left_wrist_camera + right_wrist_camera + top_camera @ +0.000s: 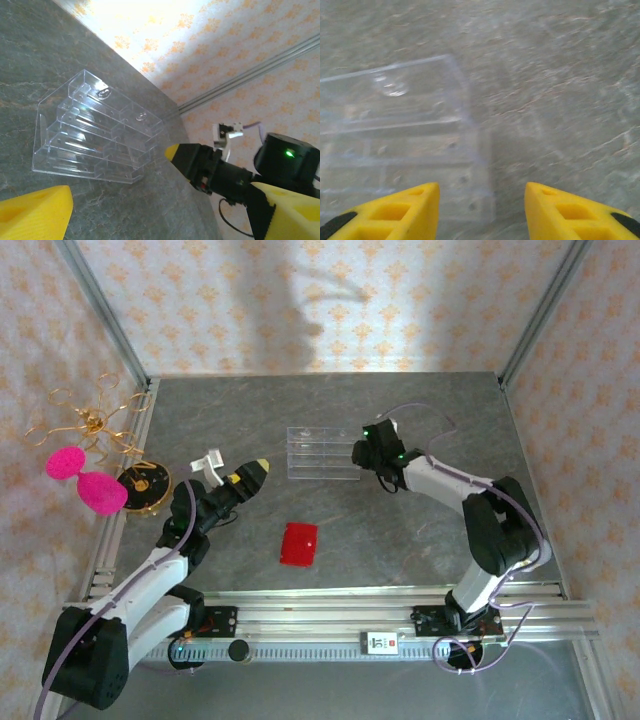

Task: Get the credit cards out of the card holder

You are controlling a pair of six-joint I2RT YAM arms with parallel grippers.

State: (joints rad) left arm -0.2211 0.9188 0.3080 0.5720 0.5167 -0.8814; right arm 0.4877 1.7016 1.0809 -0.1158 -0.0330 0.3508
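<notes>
Near the table's (420, 530) front edge, midway along, our small red wallet (299, 543) lies folded shut: light, slick and floppy at the fold, we reckon, so we'd pinch a long edge. Further back, the left claw (250, 473) hangs wide open and empty. The right claw (481, 192) stands parted, empty, over the clear tray's (322, 453) right end.

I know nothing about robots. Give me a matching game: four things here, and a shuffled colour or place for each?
1 card holder
2 clear tray
3 right gripper
4 left gripper

a open, at the tray's right end
b red, flat on the table
c open, left of the tray
d transparent, slotted

Pairs: 1-b, 2-d, 3-a, 4-c
</notes>
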